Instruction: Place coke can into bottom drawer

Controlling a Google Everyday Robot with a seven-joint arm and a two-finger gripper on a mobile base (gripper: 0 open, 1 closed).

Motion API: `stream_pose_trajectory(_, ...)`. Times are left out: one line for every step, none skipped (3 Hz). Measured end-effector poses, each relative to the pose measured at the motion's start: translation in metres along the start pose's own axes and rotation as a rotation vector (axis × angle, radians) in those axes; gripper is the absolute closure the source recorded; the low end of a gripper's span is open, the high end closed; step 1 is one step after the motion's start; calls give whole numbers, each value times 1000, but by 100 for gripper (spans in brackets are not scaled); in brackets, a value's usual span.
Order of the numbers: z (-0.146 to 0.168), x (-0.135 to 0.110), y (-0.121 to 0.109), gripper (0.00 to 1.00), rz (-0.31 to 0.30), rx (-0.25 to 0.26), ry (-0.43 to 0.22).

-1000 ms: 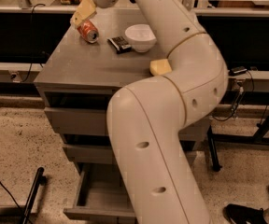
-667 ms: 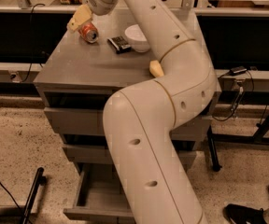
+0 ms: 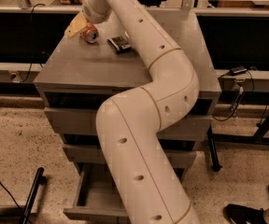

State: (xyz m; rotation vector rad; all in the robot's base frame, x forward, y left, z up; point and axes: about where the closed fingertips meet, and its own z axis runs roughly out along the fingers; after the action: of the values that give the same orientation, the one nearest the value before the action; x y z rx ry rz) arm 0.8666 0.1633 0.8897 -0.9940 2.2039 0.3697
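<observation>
The big white arm point(image 3: 148, 125) sweeps from the bottom of the frame up to the upper left and covers much of the scene: the middle of the grey cabinet's point(image 3: 78, 64) front, the middle of its top, and most of the bottom drawer point(image 3: 85, 213). That drawer stands pulled out at the bottom edge of the frame. Only its left wall, front lip and a strip of plain grey floor show, and its lower edge is cut off. The two shallower drawers point(image 3: 64, 120) above it show only their left parts and right ends. The gripper point(image 3: 78, 26) sits at the upper left of the frame, low over the back left corner of the cabinet top, right against the left side of the coke can point(image 3: 90, 33). The wrist hides most of it, so whether it is spread or pinching the can cannot be told. The can lies on its side on the cabinet top, its long axis running from upper left to lower right, silver end facing the lower right. A dark packet point(image 3: 119, 43) lies just right of it, partly under the arm.
</observation>
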Motion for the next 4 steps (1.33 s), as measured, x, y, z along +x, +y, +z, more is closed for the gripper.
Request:
stream_pose_trajectory(14,-3,-2,0,16,39,5)
stream_pose_trajectory(25,0,-12,0,47,78,8)
stream_pose_trajectory(34,9,-24,0,87,74,-8)
stream_pose_trajectory(37,12,-34,18,98,87,-22)
